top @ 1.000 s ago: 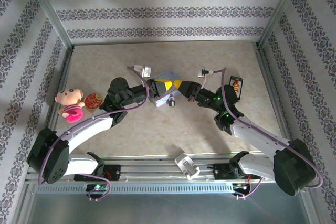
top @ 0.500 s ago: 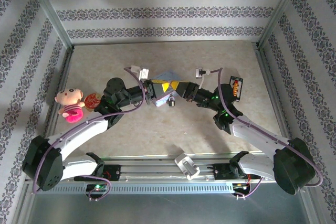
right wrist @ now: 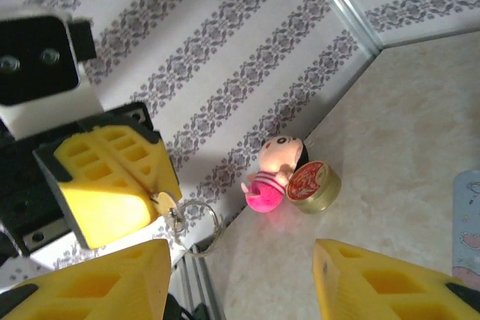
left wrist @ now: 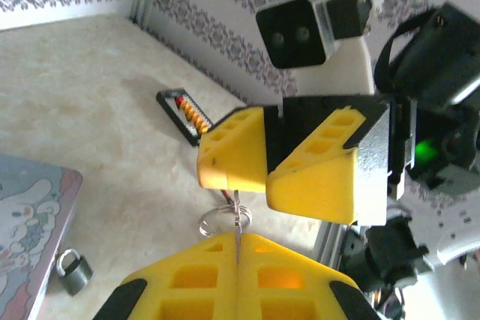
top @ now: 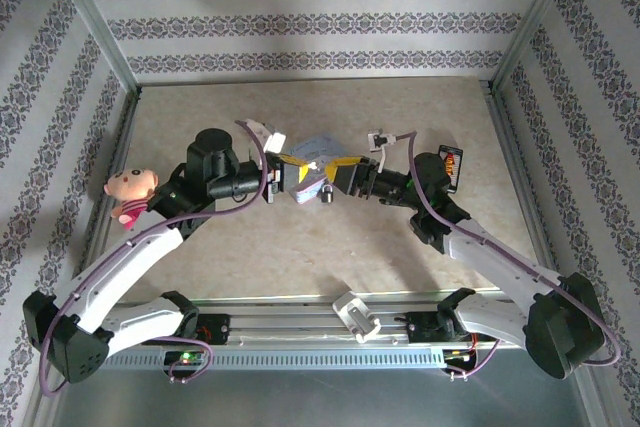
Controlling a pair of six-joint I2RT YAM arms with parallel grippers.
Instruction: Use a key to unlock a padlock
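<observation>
- Left wrist view: the left fingers (left wrist: 187, 279) are closed on the key (left wrist: 237, 222), held high above the worktop (left wrist: 90, 110).
- A ring (left wrist: 214, 224) hangs from the key.
- The padlock (left wrist: 71, 271) lies on the worktop at the tin's corner; whether they touch I cannot tell.
- The right fingers (right wrist: 97, 279) stand apart and empty, facing the key, high above the worktop.

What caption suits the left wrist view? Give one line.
Left claw shut on the key, facing the open right claw; padlock lies beside the tin.
</observation>
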